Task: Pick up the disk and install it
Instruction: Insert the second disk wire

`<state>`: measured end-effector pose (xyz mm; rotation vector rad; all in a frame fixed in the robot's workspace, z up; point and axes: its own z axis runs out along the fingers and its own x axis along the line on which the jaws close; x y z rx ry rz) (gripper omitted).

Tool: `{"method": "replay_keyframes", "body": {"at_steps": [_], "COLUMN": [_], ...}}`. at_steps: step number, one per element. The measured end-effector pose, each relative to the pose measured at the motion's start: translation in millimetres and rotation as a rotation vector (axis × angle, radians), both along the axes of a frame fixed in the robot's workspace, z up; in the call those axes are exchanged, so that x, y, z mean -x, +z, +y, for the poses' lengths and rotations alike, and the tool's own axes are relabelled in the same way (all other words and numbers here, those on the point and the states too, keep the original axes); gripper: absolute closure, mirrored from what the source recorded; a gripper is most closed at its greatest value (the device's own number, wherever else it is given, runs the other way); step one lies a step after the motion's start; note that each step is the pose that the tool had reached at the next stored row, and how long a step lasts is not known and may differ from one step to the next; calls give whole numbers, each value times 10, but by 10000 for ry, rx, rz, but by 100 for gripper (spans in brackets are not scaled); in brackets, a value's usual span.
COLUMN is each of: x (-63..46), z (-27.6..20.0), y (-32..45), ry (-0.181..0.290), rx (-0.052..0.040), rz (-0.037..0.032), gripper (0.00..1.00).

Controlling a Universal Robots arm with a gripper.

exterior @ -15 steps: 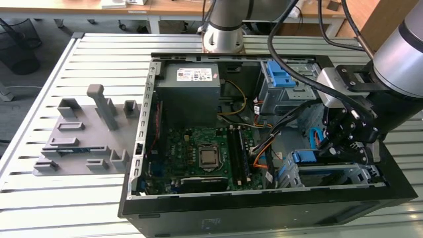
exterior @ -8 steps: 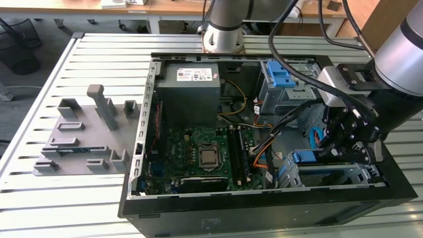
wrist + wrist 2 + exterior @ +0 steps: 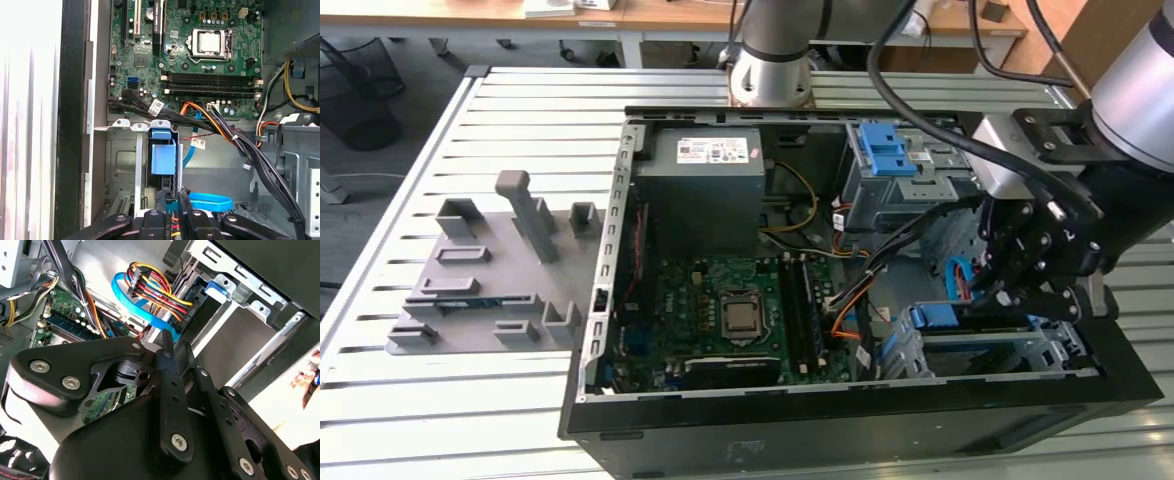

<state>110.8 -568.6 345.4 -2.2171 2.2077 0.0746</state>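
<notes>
The disk stands edge-on in the lower drive cage of the open computer case (image 3: 607, 300), at the exterior view's right. Its blue carrier end (image 3: 938, 318) faces the motherboard. Both wrist views show that blue carrier (image 3: 163, 159) (image 3: 216, 289) seated between the cage's metal rails. Red, yellow and black wires and a blue flat cable (image 3: 145, 310) run to the cage's back end. My gripper (image 3: 1014, 300) hangs inside the case just behind the cage. Its fingers (image 3: 175, 347) (image 3: 171, 200) are part open with nothing seen between them, a short way from the disk.
A grey power-supply box (image 3: 707, 185) sits at the case's far side, the green motherboard (image 3: 734, 310) below it. A bright blue latch (image 3: 887, 150) tops the upper drive cage. Cable bundles (image 3: 235, 140) cross beside the gripper. A grey fixture block (image 3: 487, 270) lies on the slatted table.
</notes>
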Motion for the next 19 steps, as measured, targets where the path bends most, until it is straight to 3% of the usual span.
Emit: {"method": "replay_keyframes", "body": {"at_steps": [3,6,19], "x": [0,0,0], "z": [0,0,0], "y": [16,17,20], "ry": [0,0,0], "rx": [-2,-1,0], "rz": [2,2,2], "gripper": [77,89,89]}}
